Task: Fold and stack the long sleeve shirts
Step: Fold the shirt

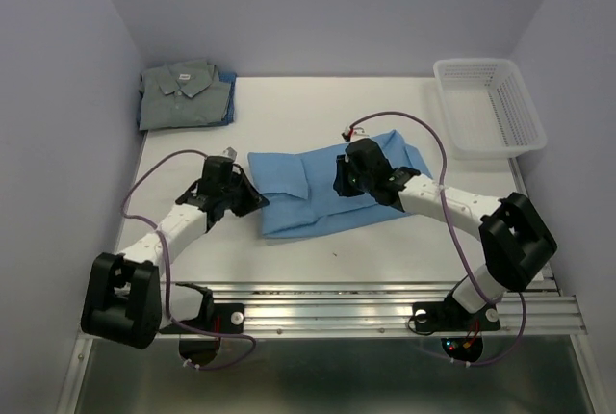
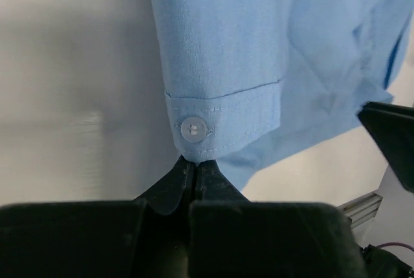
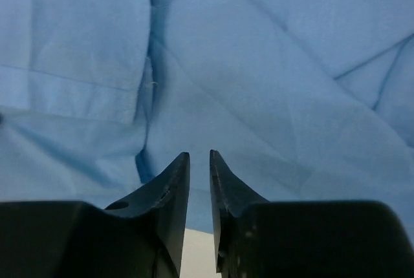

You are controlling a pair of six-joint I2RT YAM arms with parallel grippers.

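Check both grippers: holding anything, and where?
Left gripper pinches the light blue shirt at the corner of its cuff, by the button. Right gripper nearly shut above the shirt's middle; grip cannot be told.

This is looking like a robotics lab rather than a home. A left arm and a right arm, both black and white, are sitting bolted to a metal rail at the near edge of a white table, with purple cables looping off them. Plain lilac walls are boxing the table in on three sides. A folded grey-green shirt, a blue shirt and a white mesh basket are lying on the table.
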